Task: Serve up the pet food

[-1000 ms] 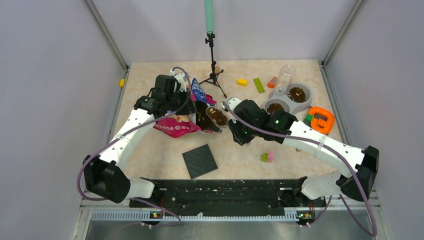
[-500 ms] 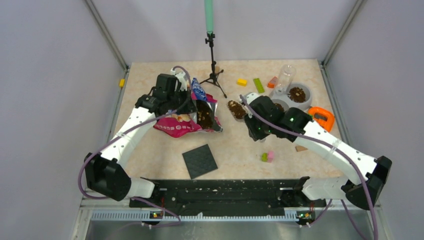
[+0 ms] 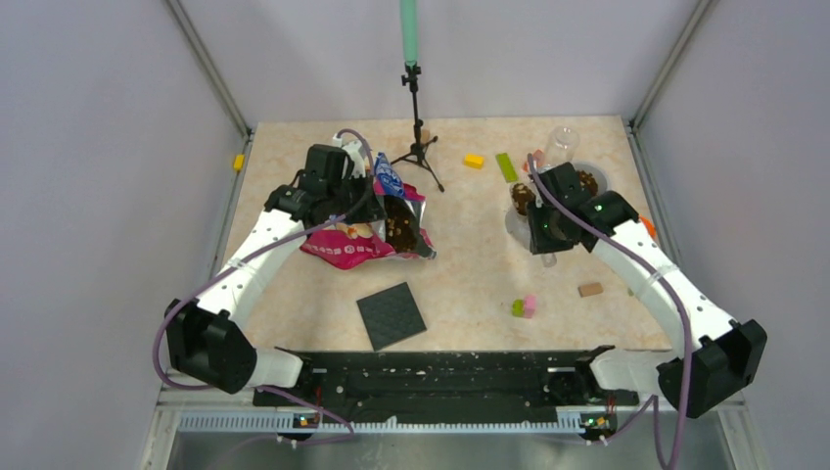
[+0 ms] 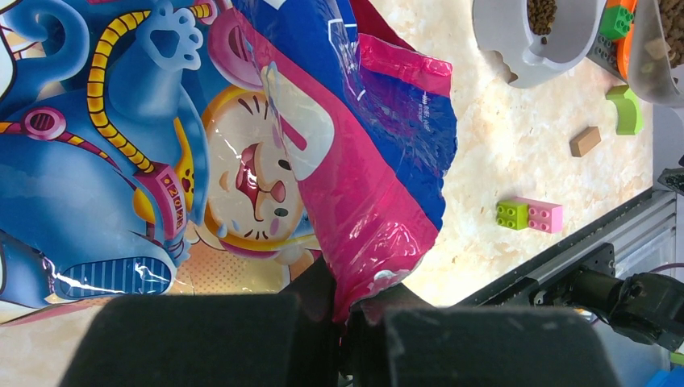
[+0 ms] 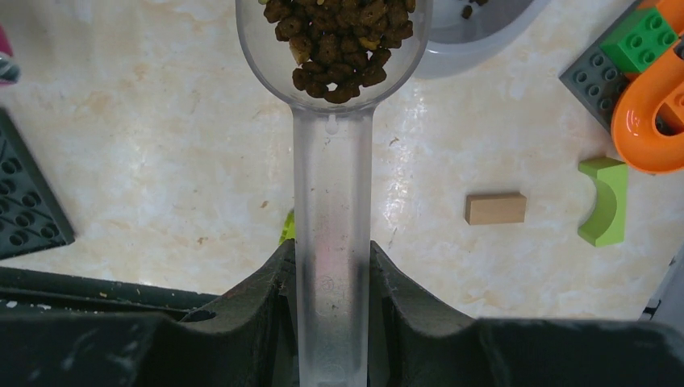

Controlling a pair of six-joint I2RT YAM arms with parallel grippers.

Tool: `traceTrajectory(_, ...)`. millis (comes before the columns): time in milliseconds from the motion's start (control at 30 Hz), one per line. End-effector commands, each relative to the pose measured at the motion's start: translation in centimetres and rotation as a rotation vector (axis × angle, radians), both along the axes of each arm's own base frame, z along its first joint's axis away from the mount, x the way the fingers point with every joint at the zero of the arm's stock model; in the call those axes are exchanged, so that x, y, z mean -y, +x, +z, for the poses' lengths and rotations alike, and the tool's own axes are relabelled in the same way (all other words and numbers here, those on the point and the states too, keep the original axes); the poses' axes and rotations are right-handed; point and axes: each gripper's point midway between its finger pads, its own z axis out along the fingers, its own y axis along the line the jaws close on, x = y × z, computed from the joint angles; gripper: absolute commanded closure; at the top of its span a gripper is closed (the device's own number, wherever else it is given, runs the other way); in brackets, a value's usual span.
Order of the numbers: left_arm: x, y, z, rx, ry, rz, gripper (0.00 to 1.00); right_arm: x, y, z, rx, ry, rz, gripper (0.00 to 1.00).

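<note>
The left end effector [image 4: 343, 310] is fully closed, pinching the lower pink edge of the bag [image 4: 202, 145]. The right end effector [image 5: 332, 266] is partly closed, its two fingers clamped on either side of the handle of a clear plastic scoop [image 5: 332, 201]. The scoop's cup is heaped with pet food [image 5: 335, 36], dark brown pellets, and is held just beside the rim of a grey feeder bowl [image 5: 476, 44]. More pellets lie in that bowl and in the bag's open mouth [image 3: 398, 225].

Printing: the glossy bag carries a blue and pink cartoon animal with a paw motif. A line of small white type runs along its blue panel [image 4: 419, 113], too small to read. No brand name is legible.

Surface: a beige, marbled worktop [image 3: 470, 284]. On it lie a black studded plate [image 3: 391, 315], a joined green and pink block [image 3: 524, 306], a tan block [image 3: 589, 289], a yellow block [image 3: 474, 161], a green bar [image 3: 506, 166] and an orange toy piece [image 5: 653, 121].

Surroundings: plain pale lilac walls [image 3: 117, 147] with metal corner posts enclose the worktop. A black tripod [image 3: 419, 127] bearing a green pole stands at the rear.
</note>
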Motion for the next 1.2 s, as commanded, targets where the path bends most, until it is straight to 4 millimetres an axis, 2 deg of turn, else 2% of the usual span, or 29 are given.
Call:
traceTrajectory(0,0.6,2.3,3.8,0.147,-0.057,0.021,1.00,0.9,0.5,-0.7,-0.052,0.030,-0.088,1.00)
traceTrajectory(133,0.4,2.2,3.8,0.150,-0.053,0.028,1.00,2.4,0.7,-2.3,-0.139,0.047,-0.158,1.00)
traceTrajectory(267,0.2,2.0,3.7,0.158,-0.050,0.032,1.00,2.7,1.5,-2.4,-0.178,0.127,-0.212,1.00)
traceTrajectory(367,0.0,1.9,3.7,0.160,-0.044,0.039,1.00,2.1,1.9,-2.5,-0.225,0.195,-0.225,1.00)
traceTrajectory(533,-0.4,1.8,3.8,0.168,-0.029,0.049,1.00,2.7,1.8,-4.2,-0.326,0.198,-0.277,1.00)
traceTrajectory(800,-0.9,1.7,3.8,0.174,-0.017,0.055,1.00,2.3,4.0,-4.4,-0.335,0.271,-0.312,1.00)
traceTrajectory(1167,-1.9,1.7,4.0,0.191,0.021,0.075,1.00,1.5,4.6,-4.5,-0.472,0.412,-0.412,1.00)
